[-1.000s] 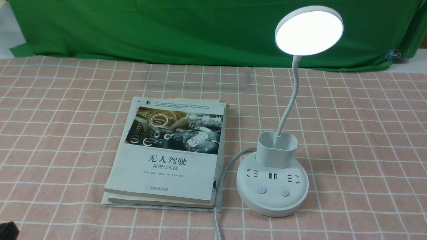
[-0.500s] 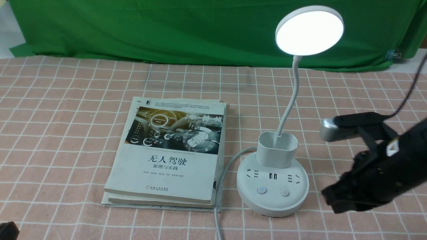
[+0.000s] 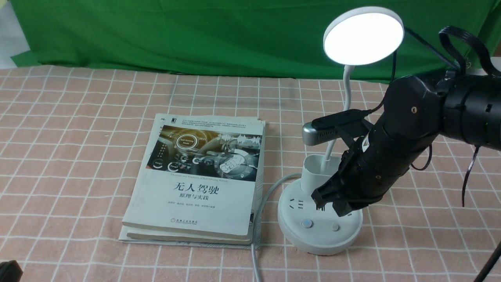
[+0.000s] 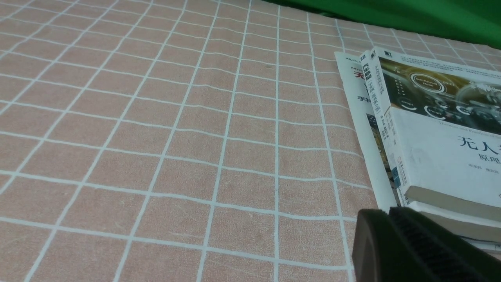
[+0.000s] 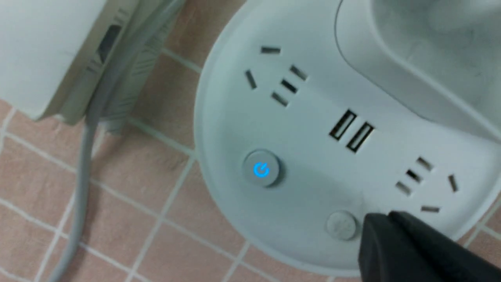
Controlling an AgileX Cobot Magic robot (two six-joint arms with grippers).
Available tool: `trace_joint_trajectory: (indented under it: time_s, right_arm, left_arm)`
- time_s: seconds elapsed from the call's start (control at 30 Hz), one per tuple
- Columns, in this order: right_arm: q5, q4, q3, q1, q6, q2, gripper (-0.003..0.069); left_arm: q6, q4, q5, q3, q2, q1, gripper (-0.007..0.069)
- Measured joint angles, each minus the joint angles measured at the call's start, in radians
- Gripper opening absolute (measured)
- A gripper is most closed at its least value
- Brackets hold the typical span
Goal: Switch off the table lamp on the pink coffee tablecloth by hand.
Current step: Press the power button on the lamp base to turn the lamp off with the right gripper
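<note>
a black sliver of the left gripper (image 3: 8,271) sits in the near left corner of the front view. its wrist view adds a ribbed, matte black tip low over the cloth, and its jaws are pressed together. the surface is covered by a salmon-pink woven tablecloth (image 3: 78,117) gridded with thin white lines, which lies flat with faint wrinkles. behind it hangs a creased green fabric backdrop (image 3: 195,35).

left of centre lies a stack of glossy white paperback books (image 3: 203,184); the left wrist view shows their spines and page edges, which the front view hardly shows. a smooth grey rubbery cord (image 3: 266,196) curves along the stack's right edge to the white plastic table lamp (image 3: 313,172), which stands on the cloth right of centre. it has a round puck-like base, a rounded cup holder, a thin bent neck and a flat disc head that glows.

over the base leans the bulky black cylindrical right arm, with a silver-grey camera bar and looping cables. the right gripper (image 3: 325,200) points down at the base's top. only the right wrist view shows detail there: a round power button (image 5: 261,169) with a blue-lit symbol, two usb slots (image 5: 351,130), and a plain round button (image 5: 341,225) just beside the dark tip. whether they touch, and how the jaws stand, i cannot tell.
</note>
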Motion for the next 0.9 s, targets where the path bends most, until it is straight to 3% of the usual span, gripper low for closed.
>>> trace_joint_trajectory:
  time_s: [0.53,0.9]
  right_arm:
    - [0.017,-0.003,-0.019,0.0,0.01,0.094,0.0044]
    - [0.033,-0.008,-0.015,0.0,0.009,0.024,0.0044]
  left_arm:
    - [0.0,0.0,0.0,0.0,0.0,0.0,0.0006]
    - [0.0,0.0,0.0,0.0,0.0,0.0,0.0006]
